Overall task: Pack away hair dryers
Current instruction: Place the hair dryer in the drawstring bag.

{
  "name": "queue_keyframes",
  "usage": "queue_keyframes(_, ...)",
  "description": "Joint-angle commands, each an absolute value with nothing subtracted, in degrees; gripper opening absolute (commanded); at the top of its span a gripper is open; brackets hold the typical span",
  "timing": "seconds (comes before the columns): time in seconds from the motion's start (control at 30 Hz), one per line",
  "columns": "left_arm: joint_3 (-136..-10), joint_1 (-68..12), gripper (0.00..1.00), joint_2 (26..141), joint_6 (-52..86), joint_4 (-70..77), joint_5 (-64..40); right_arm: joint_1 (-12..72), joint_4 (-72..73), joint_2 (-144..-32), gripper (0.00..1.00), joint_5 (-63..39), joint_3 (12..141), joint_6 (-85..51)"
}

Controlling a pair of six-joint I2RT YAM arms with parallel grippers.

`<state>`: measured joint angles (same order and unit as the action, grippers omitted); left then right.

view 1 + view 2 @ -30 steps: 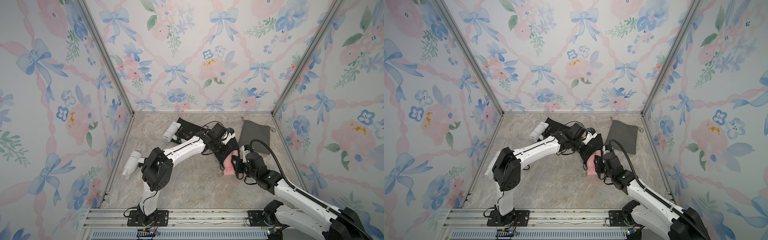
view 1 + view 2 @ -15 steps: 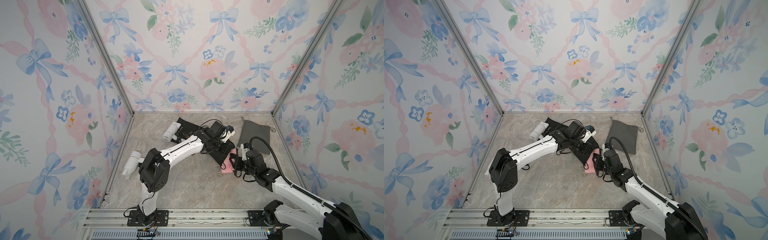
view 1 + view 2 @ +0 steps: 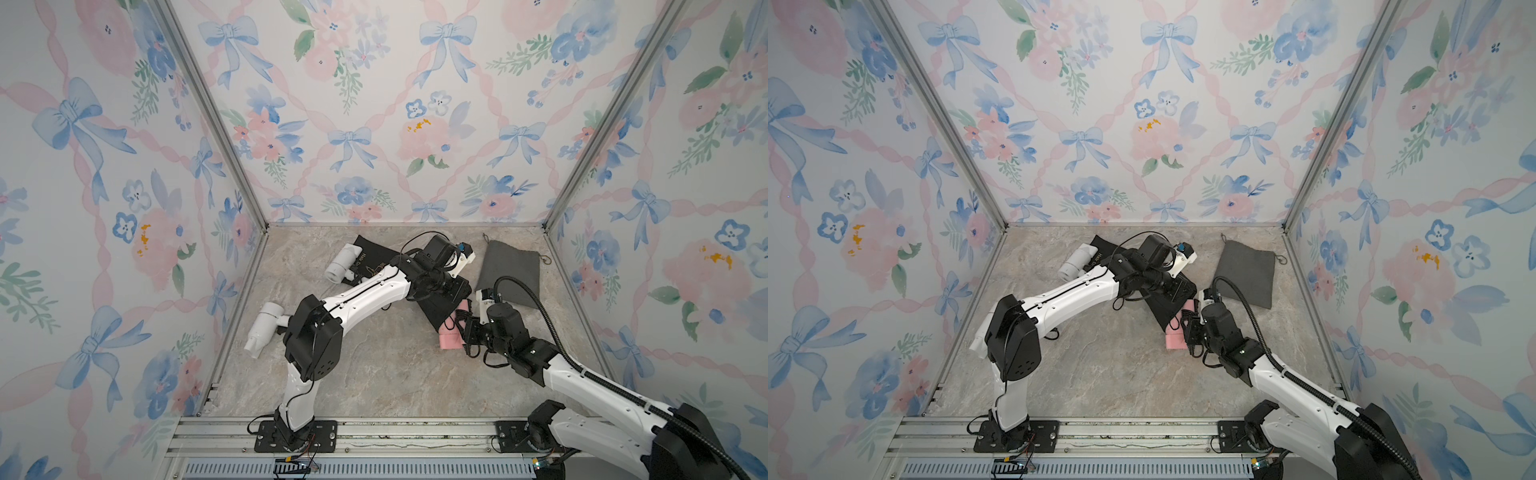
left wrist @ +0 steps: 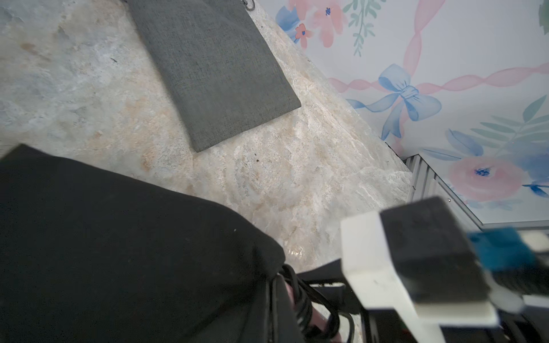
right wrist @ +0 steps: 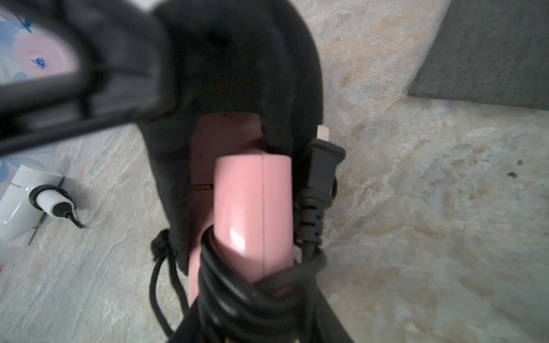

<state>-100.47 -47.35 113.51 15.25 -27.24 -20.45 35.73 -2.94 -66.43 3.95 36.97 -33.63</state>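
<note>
You are feeding the pink hair dryer into the black pouch, right of the desk's middle. One end is sitting inside the pouch mouth. The rest of the body, the wound cord and the plug are lying outside it.

Your right gripper is gripping the dryer and its cord with the jaws partly closed around them. Your left gripper is pinching fully closed on the pouch's rim and lifting the mouth.

The grey pouch is lying flat near the far right corner. A white hair dryer is resting near the far edge, partly on a second black pouch. A second white hair dryer is lying loose against the left edge.

Compared with a second ago, your right wrist is sitting slightly farther left. In both top views a shorter stretch of pink is showing.

Gold lettering on the second black pouch is reading "Hair Dr"; your left arm is covering the rest.
</note>
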Motion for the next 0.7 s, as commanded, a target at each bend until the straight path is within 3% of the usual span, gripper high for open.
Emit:
queue_keyframes(0.0,-102.35,-46.51,0.0,115.47,14.87,-27.2,-21.0,38.14,-3.13,-65.56,0.29,7.93,38.05,-33.38)
queue_keyframes(0.43,-101.86,-46.49,0.0,115.02,14.6,-27.23,-22.96,39.11,-2.05,-70.97,0.29,8.78,41.46,-31.69)
queue_keyframes(0.67,-98.1,-46.46,0.0,110.94,14.09,-27.23,-22.65,34.59,0.17,-72.8,0.29,5.19,41.79,-31.94)
